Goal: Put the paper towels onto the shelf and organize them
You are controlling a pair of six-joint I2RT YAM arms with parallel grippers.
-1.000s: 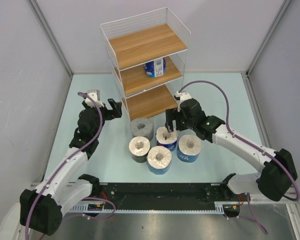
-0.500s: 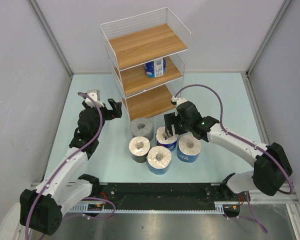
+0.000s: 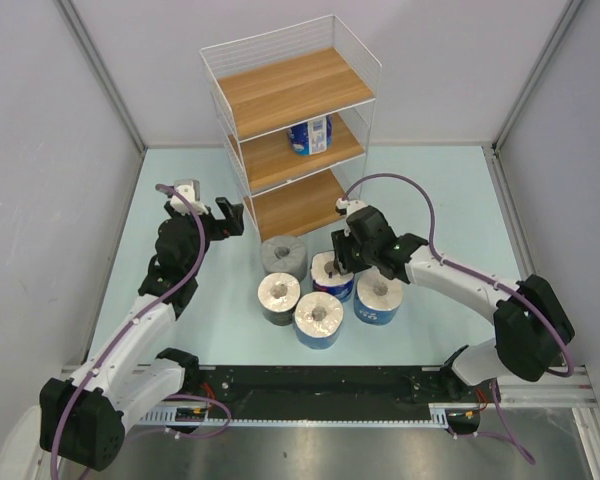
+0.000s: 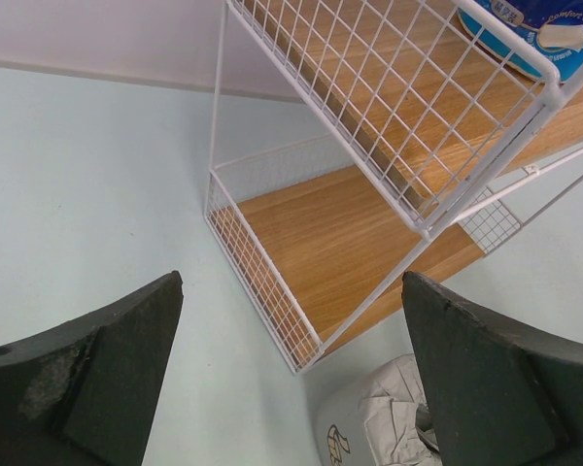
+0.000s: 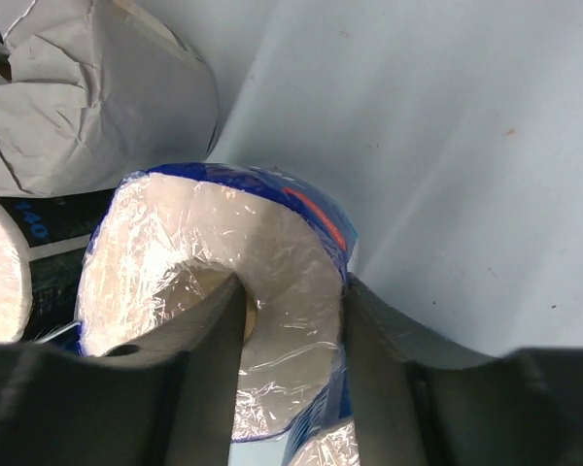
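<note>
In front of the shelf (image 3: 290, 88), just off its bottom tier, the blue roll (image 5: 146, 252) stands on end on the table (image 3: 430, 190), packed among four others. The grey roll (image 3: 283, 253) sits close beside it, nearer the shelf. One more, the shelved roll (image 3: 309, 135), already stands on the middle tier. The blue roll should be light and soft. Its paper will give under a squeeze, and the glossy film wrap looks slick and crinkly, so a grip on the outside alone could slide. The best hold is the thick wall between the hollow core and the outer face. The right gripper (image 5: 293, 291) has taken exactly that hold, with one finger down the core, the other on the outside, and the wall pinched between them. Held off-centre like this, the roll will probably hang tilted once lifted. It would need room to clear the shelf's wire edge. The right arm stretches low from its base toward the shelf, wrist bent so the fingers (image 5: 209, 388) point down onto the roll's top. The left arm is folded at the elbow. The left gripper (image 3: 225, 215) hangs off the shelf's left front corner, aimed at the bottom tier, fingers spread wide and holding nothing.
</note>
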